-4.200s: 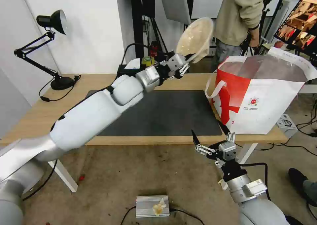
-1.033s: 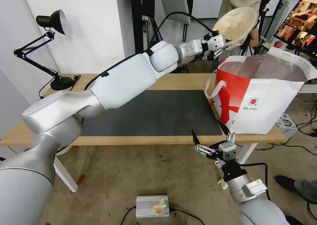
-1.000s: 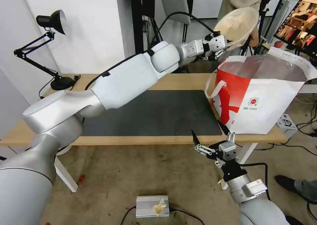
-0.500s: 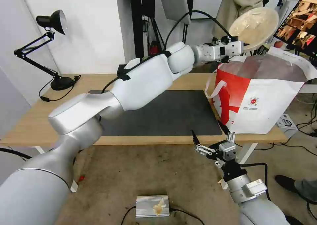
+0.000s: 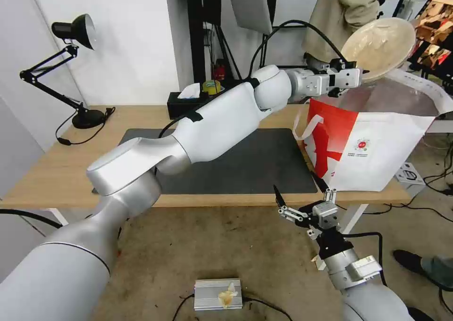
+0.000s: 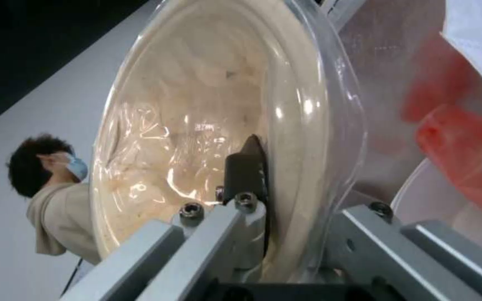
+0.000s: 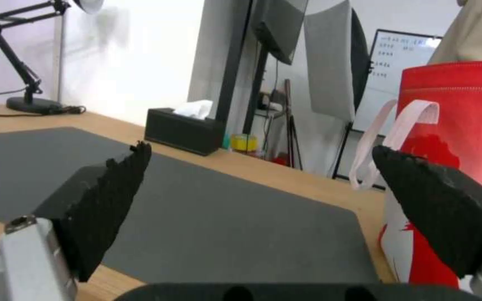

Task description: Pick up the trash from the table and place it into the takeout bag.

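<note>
My left gripper (image 5: 359, 74) is shut on the rim of the tan shallow bowl (image 5: 380, 42), held tilted on edge over the open top of the takeout bag (image 5: 377, 146). In the left wrist view a dark finger (image 6: 247, 161) presses inside the bowl (image 6: 196, 113), with the rim pinched between the jaws. Beyond it lies the bag's foil lining (image 6: 386, 62), with a red shape (image 6: 458, 138) and a white curved rim (image 6: 419, 196) inside. The bag stands at the right end of the table (image 5: 52, 165). My right gripper (image 5: 300, 193) is held open above table height at the table's front edge.
A dark grey mat (image 5: 245, 165) covers the table's middle. A black tissue box (image 5: 185, 105) and a desk lamp (image 5: 75, 33) stand at the back. A person stands behind the bag. A metal box (image 5: 218, 293) lies on the floor.
My left arm has swung to the right, carrying the tan bowl from above the table's back edge to over the bag's opening. The right arm has not moved.
</note>
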Robot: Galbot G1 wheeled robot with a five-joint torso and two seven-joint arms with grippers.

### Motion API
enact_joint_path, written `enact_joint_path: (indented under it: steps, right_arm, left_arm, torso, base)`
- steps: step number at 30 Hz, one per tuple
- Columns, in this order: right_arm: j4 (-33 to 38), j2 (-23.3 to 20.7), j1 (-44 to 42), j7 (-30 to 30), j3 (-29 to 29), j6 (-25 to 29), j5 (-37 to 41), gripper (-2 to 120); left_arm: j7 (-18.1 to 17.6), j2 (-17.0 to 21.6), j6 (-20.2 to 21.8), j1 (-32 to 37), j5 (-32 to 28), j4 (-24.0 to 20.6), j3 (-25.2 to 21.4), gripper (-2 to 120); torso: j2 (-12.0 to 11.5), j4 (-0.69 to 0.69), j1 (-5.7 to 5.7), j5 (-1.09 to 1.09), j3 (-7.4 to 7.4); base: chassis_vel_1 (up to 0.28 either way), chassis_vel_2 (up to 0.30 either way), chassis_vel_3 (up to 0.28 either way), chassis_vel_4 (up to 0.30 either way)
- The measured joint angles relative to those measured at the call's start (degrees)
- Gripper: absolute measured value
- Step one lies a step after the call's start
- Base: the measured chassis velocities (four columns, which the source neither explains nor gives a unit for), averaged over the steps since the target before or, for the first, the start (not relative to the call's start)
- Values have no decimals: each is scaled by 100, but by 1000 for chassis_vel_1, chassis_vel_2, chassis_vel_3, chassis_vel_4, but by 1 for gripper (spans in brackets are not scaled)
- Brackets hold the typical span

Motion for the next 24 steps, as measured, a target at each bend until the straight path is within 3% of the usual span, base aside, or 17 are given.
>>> enact_joint_path:
  steps: [24]
  right_arm:
    - [0, 0, 0, 0, 0, 0, 0, 100]
  left_arm:
    - [350, 13, -214, 54, 136, 325, 96, 1]
  torso:
    - [0, -1, 0, 0, 0]
  base:
    - [0, 0, 0, 0]
